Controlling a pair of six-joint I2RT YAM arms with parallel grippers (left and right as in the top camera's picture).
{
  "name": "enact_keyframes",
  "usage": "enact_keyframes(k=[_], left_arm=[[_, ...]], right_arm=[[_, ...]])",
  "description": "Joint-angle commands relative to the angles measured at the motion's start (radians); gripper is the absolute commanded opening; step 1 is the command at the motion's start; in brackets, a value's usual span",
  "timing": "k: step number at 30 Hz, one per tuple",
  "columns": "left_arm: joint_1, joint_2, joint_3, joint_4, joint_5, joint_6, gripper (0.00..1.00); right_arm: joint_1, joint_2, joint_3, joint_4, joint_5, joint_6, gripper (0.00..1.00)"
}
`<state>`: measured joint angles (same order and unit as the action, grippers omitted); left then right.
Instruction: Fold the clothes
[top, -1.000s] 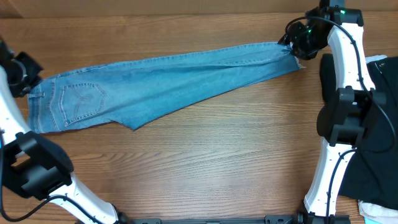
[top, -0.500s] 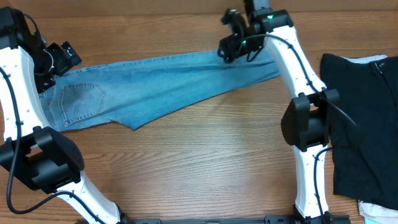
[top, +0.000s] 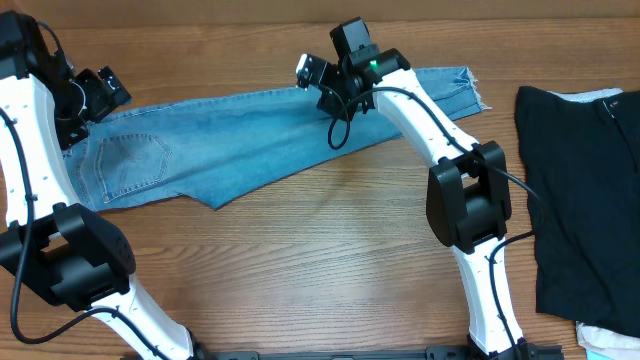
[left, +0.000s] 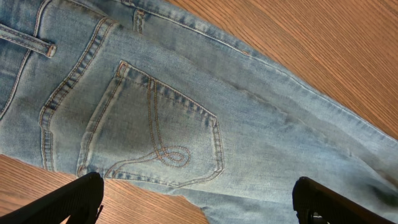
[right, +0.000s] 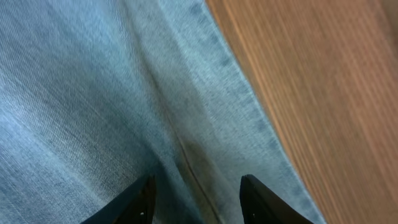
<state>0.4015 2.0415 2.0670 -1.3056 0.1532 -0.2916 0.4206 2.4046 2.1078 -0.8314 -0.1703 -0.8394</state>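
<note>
The clothes, a pair of light blue denim jeans (top: 260, 135), lie flat across the table, waist at the left and frayed hem (top: 465, 85) at the right. My left gripper (top: 103, 90) hovers over the waist end. In the left wrist view it (left: 199, 205) is open wide, with the back pocket (left: 155, 130) just beyond its fingers (left: 68, 202). My right gripper (top: 330, 92) is above the middle of the leg. In the right wrist view it (right: 199, 202) stands open over a seam fold in the denim (right: 93, 93), with nothing gripped between its fingers (right: 134, 202).
A large black garment (top: 585, 200) lies at the right edge of the table. A small white cloth (top: 605, 342) shows at the bottom right corner. Bare wooden table (top: 330, 260) lies in front of the jeans.
My right gripper has left the hem and moved left along the leg to its middle. The hem now lies flat. My left gripper has opened over the waist.
</note>
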Motion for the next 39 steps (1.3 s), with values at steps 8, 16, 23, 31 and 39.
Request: enact_keyframes(k=[8, 16, 23, 31, 39], left_arm=[[0.008, -0.007, -0.010, 0.001, -0.006, -0.003, 1.00], [0.008, -0.007, -0.010, 0.001, -0.006, -0.003, 1.00], [0.008, -0.007, -0.010, 0.001, -0.006, -0.003, 1.00], [0.008, -0.007, -0.010, 0.001, -0.006, -0.003, 1.00], [0.008, -0.007, -0.010, 0.001, -0.006, -0.003, 1.00]], right_arm=[[-0.008, 0.001, -0.135, 0.165, 0.002, -0.006, 0.33], [-0.011, 0.001, -0.138, 0.218, 0.006, -0.005, 0.04], [-0.011, 0.009, -0.138, 0.369, 0.016, -0.006, 0.04], [-0.012, 0.135, -0.138, 0.479, 0.039, -0.024, 0.04], [-0.017, 0.101, -0.135, 0.673, 0.183, 0.335, 0.54]])
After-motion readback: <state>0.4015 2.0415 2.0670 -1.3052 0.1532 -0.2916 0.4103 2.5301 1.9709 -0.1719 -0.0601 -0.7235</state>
